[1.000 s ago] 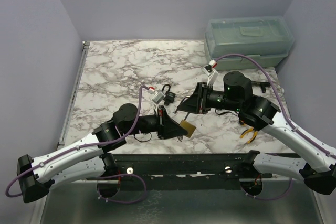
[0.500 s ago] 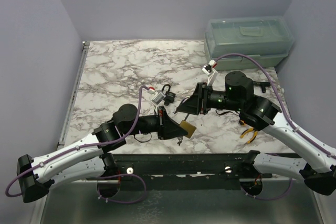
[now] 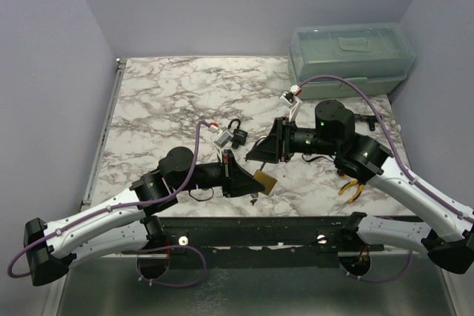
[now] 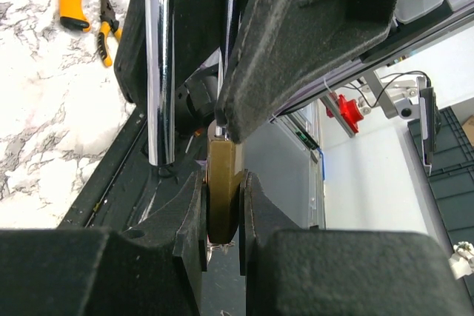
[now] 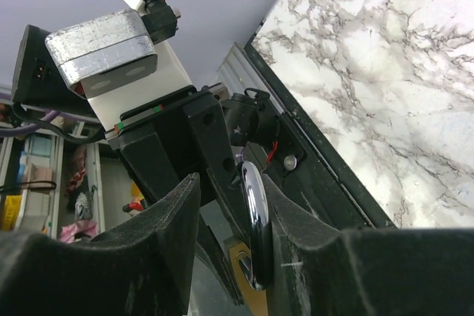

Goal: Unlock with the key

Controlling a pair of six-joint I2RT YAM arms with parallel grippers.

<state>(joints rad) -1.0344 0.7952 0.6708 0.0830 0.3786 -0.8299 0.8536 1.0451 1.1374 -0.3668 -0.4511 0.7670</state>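
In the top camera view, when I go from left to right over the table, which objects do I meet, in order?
small black padlock → brass padlock → orange-handled pliers. The green box overlaps the pliers sideways, so I leave it out.

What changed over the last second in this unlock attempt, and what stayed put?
The right gripper and its wrist shifted slightly left in the top view. Its jaws now stand loosely around the chrome shackle, with a gap on one side. Nothing was newly taken up or dropped. The left gripper stayed clamped on the brass padlock. The pliers and plastic box did not move.
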